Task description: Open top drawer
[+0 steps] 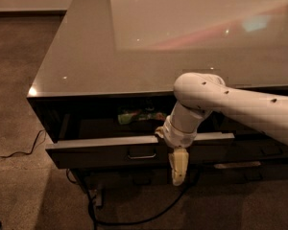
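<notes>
The top drawer (96,151) of the dark cabinet stands partly pulled out, its dark front a little forward of the cabinet face. Its small metal bar handle (142,155) sits at the centre of the front. My gripper (178,167) hangs pointing down in front of the drawer front, just right of the handle and below the drawer's top edge. The white arm reaches in from the right over the drawer's rim. A green packet (138,115) lies inside the drawer at the back.
The cabinet's glossy grey top (134,47) overhangs the drawer. A lower drawer handle (235,165) shows at the right. A black cable (134,218) loops on the brown carpet below the cabinet, and another thin cable (19,152) lies on the floor at the left.
</notes>
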Controlling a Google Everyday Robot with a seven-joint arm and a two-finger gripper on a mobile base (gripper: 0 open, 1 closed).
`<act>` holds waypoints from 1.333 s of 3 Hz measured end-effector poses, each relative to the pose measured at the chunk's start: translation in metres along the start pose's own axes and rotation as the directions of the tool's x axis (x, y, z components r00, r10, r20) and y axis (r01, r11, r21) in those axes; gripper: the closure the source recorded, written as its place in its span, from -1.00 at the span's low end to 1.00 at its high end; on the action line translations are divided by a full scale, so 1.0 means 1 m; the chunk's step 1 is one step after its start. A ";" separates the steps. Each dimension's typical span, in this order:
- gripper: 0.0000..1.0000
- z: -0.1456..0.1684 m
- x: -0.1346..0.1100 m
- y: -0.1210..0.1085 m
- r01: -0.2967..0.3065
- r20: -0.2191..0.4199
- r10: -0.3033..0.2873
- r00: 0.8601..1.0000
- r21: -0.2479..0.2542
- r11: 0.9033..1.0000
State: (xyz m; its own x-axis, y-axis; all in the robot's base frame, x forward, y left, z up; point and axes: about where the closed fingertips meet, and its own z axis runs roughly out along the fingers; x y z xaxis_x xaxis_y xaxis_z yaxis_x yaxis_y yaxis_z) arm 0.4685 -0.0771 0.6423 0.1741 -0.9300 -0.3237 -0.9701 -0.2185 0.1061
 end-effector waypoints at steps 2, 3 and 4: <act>-0.18 0.006 0.010 0.020 -0.015 -0.025 0.013 1.000 -0.047 0.999; 0.28 0.002 0.013 0.036 -0.029 -0.046 0.026 0.999 -0.048 0.998; 0.75 0.001 0.012 0.044 -0.029 -0.056 0.026 0.998 -0.050 0.998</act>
State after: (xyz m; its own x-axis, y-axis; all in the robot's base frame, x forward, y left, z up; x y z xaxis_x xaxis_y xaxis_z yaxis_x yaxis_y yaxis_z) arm 0.4276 -0.0973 0.6424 0.1578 -0.9504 -0.2680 -0.9650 -0.2060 0.1622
